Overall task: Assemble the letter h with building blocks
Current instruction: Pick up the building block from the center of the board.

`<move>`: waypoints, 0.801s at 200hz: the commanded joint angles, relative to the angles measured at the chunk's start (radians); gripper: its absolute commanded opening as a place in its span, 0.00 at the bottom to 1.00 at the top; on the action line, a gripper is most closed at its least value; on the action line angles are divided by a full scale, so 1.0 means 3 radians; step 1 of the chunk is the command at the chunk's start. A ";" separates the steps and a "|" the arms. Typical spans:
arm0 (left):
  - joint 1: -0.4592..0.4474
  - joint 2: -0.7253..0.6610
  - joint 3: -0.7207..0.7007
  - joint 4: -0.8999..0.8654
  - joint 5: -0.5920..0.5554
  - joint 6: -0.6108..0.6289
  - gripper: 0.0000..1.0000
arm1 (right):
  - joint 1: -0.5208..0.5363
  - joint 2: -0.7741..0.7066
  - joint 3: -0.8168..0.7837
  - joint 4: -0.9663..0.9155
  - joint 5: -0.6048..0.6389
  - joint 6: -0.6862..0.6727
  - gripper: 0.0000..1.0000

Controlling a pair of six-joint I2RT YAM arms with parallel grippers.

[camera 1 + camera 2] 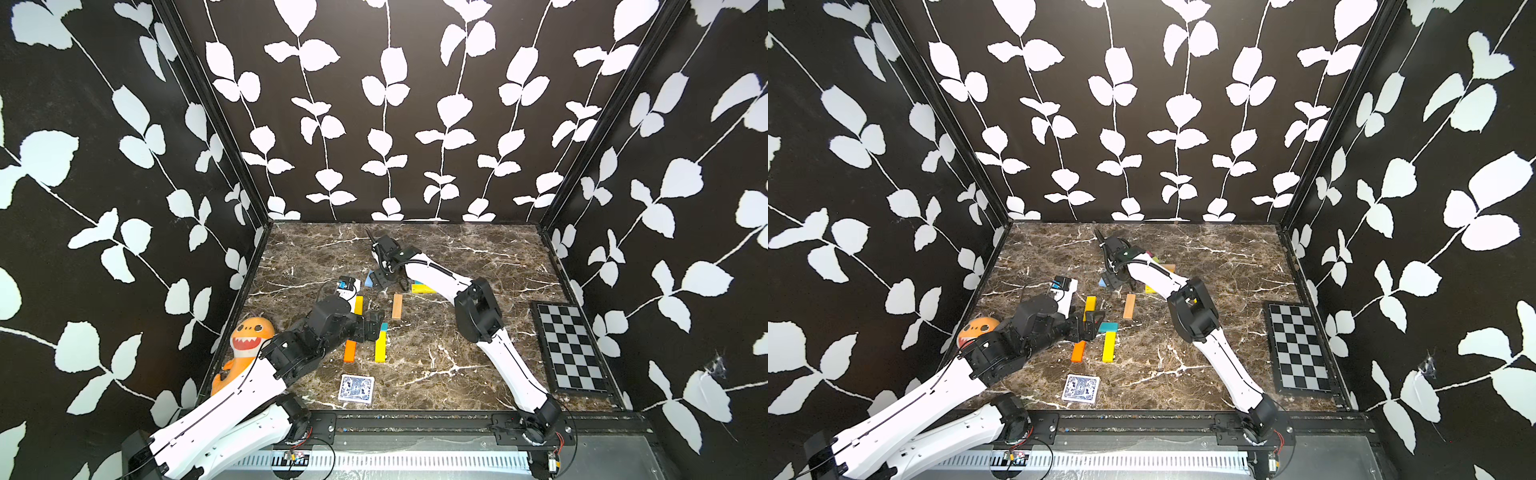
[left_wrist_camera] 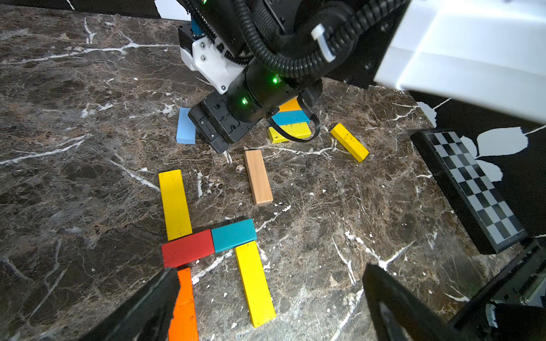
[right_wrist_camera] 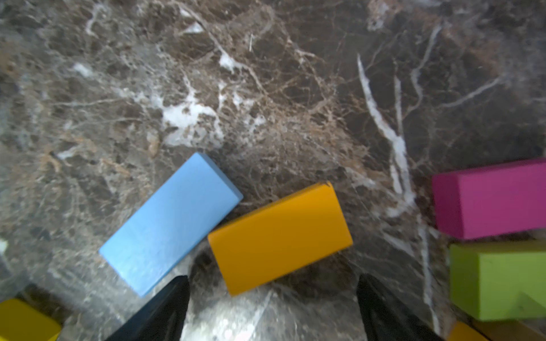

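The h looks nearly done (slightly crooked) at the surface's (image 2: 74, 147) middle: yellow block (image 2: 174, 203), red block (image 2: 187, 248), orange block (image 2: 184, 307), teal bar (image 2: 233, 234), yellow leg (image 2: 254, 283). Left jaws hang apart above it. Right jaws, apart, straddle an amber block (image 3: 280, 239) nearer the far edge.

Desk (image 2: 74, 118): brown marble with white veins.
Letter: a yellow block (image 2: 175, 203) butts a red block (image 2: 187, 248). The red one meets a teal block (image 2: 233, 234) end to end. A second yellow block (image 2: 254, 283) runs off the teal one, and an orange block (image 2: 184, 307) runs off the red one.
Tan block (image 2: 258, 177): lies flat and alone, near the teal block.
Light blue block (image 2: 185, 127): just beside the right end effector (image 2: 219, 144), which points down at the desk.
Stack (image 2: 291, 118): orange, teal and yellow layers, partly hidden by the right arm.
Lone yellow block (image 2: 349, 142): near the stack.
Checkerboard (image 2: 472, 189): at the desk's edge.
Left end effector (image 2: 270, 270): fingers spread wide, one overlapping the orange block.
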 commanded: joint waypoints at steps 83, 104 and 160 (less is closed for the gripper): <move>0.0067 0.0049 -0.0004 -0.0080 0.0009 0.0051 0.99 | -0.0053 0.0436 0.0642 -0.0358 -0.0082 0.0037 0.83; 0.0072 0.0056 -0.0018 -0.0065 0.0008 0.0046 0.99 | -0.0061 0.0351 0.0449 -0.0272 -0.0052 0.0086 0.75; 0.0103 0.0007 -0.0035 -0.0074 0.0009 0.0050 0.99 | -0.0059 -0.0054 0.0002 0.0345 -0.0010 0.0421 0.68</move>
